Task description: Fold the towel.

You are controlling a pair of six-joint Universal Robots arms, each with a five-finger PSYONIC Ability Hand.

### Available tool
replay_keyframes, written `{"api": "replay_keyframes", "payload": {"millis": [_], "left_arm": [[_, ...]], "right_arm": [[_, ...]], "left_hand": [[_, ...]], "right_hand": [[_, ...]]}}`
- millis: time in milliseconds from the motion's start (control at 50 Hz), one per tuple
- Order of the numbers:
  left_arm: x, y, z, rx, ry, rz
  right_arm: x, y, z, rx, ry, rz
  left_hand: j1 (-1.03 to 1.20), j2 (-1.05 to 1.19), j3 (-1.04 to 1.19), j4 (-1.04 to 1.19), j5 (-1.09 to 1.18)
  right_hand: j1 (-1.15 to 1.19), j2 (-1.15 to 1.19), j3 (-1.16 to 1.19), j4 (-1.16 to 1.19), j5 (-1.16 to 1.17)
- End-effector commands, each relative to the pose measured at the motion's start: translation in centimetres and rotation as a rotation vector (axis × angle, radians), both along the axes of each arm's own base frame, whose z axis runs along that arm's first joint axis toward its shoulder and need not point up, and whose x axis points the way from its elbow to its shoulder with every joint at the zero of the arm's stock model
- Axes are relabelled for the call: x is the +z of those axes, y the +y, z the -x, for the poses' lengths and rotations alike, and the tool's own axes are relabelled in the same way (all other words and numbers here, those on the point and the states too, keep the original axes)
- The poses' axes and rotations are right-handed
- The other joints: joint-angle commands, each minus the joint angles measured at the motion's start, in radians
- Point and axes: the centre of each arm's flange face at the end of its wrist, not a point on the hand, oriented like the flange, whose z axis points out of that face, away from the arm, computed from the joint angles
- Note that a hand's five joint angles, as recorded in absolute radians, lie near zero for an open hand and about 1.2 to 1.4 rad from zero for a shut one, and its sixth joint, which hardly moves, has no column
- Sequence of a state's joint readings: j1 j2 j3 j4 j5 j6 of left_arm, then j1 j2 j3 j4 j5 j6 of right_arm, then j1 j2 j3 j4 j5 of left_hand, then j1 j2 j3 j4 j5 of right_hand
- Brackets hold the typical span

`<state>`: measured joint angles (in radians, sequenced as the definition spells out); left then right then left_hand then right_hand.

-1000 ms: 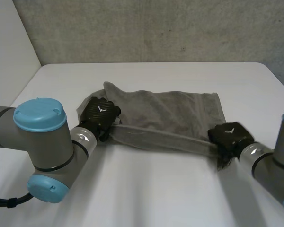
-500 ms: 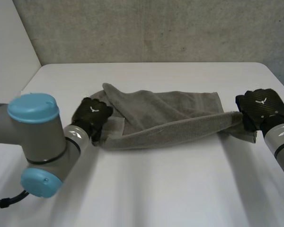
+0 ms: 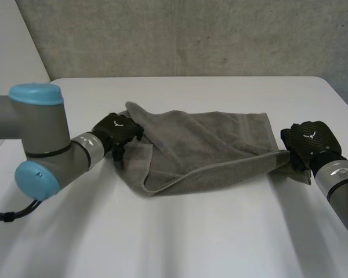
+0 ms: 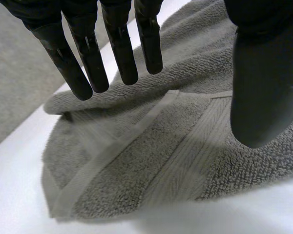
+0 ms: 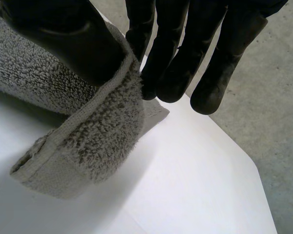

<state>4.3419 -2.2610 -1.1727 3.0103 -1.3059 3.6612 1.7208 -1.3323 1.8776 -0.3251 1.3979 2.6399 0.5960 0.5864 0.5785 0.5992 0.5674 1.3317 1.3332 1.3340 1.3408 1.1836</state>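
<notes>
Right robot hand point(image 3: 309, 142) pinches towel point(image 3: 209, 145) corner; left robot hand point(image 3: 117, 130) hovers open.

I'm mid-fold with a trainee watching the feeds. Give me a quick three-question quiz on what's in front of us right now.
1. True or false: the left hand has its fingers curled round the towel.
2. Where does the right hand pinch the towel? A) its middle; B) its edge, at the end nearest the right arm; C) nowhere, it is open.
3. Fill in: the towel lies on a ____ table.

Key: 1 false, its fingers are straight, above the towel. 2 B, thumb against fingers on the hemmed edge. 3 white.
</notes>
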Motion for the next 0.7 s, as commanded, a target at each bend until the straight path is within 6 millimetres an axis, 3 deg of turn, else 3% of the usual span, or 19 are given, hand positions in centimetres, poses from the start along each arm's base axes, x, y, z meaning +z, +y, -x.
{"api": "replay_keyframes", "payload": {"millis": [20,400,700], "left_arm": [[-0.6,-1.9,1.3,-0.021,-0.009,-0.018],[-2.4,-2.4,2.7,-0.141,-0.062,-0.088],[-2.4,-3.8,3.0,-0.116,-0.083,-0.092]], "right_arm": [[-0.4,0.2,0.0,0.000,0.004,-0.015],[-0.8,0.1,0.0,0.004,0.017,-0.020],[-0.9,0.2,0.0,0.007,0.022,-0.023]], "left_hand": [[-0.089,-0.079,-0.071,-0.092,-0.235],[-0.165,-0.156,-0.148,-0.168,-0.311],[-0.177,-0.167,-0.160,-0.180,-0.323]], "right_hand": [[0.065,0.063,0.062,0.055,0.038],[0.065,0.063,0.062,0.055,0.038],[0.065,0.063,0.062,0.055,0.038]]}}
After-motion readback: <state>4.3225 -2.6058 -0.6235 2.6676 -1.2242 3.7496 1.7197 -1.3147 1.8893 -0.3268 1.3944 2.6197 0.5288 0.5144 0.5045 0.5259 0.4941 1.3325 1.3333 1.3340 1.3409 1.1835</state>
